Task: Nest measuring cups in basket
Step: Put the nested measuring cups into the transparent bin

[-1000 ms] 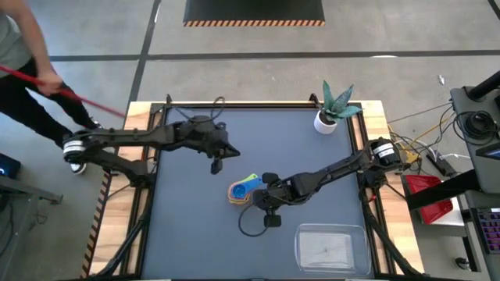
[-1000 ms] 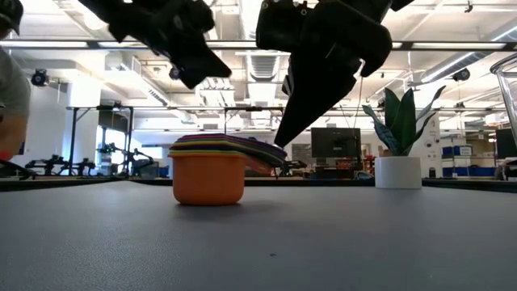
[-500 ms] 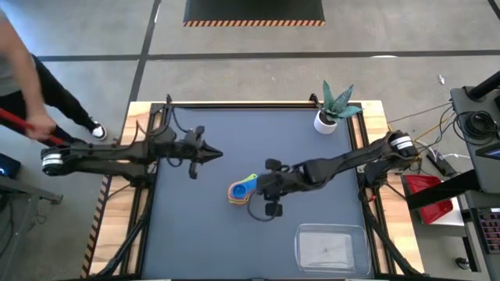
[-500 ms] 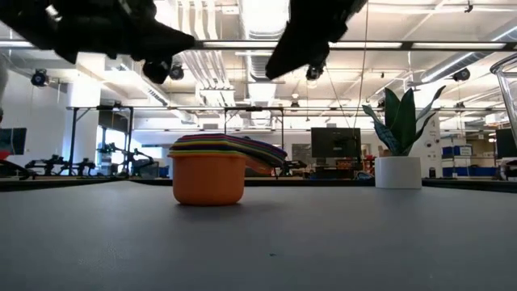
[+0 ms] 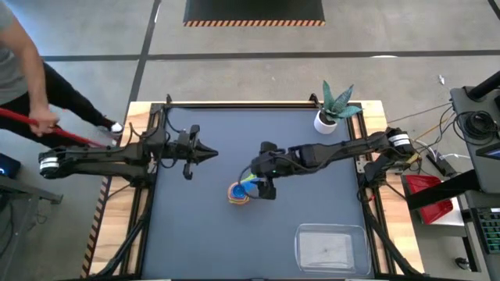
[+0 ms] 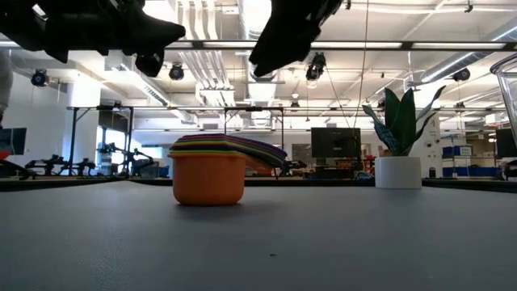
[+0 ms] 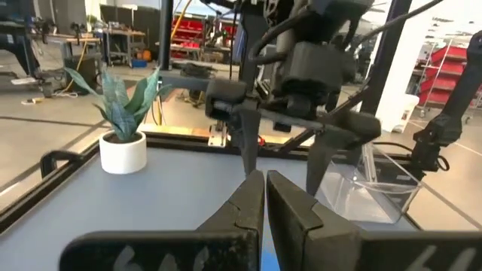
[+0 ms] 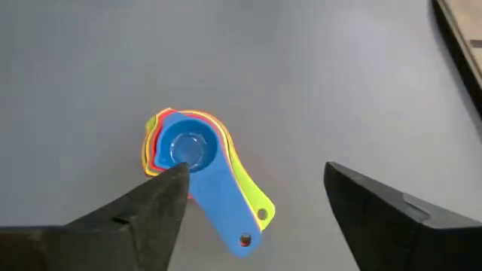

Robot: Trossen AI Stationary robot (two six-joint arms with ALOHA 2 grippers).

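The measuring cups (image 5: 239,190) sit nested in one stack in the middle of the table. The orange cup (image 6: 208,178) is lowest and rests on its base; the blue cup (image 8: 187,147) is on top, with its handle (image 8: 230,214) fanned out over the others. My right gripper (image 8: 254,173) hangs open above the stack (image 5: 258,181), its fingers on either side of the handles and clear of them. My left gripper (image 5: 211,153) (image 7: 263,181) is shut, held off the table at the left, and points toward the right arm. The clear basket (image 5: 330,248) stands empty at the near right.
A white plant pot (image 5: 326,119) stands at the far right corner. A person (image 5: 23,70) holding a red stick stands beyond the table's left edge. Bare dark mat lies between the cups and the basket.
My right gripper has risen from beside the cups' handles, gone a little toward the far edge until it hangs over the stack, and opened. My left gripper has drawn back toward the table's left edge and risen. The cups have stayed where they were.
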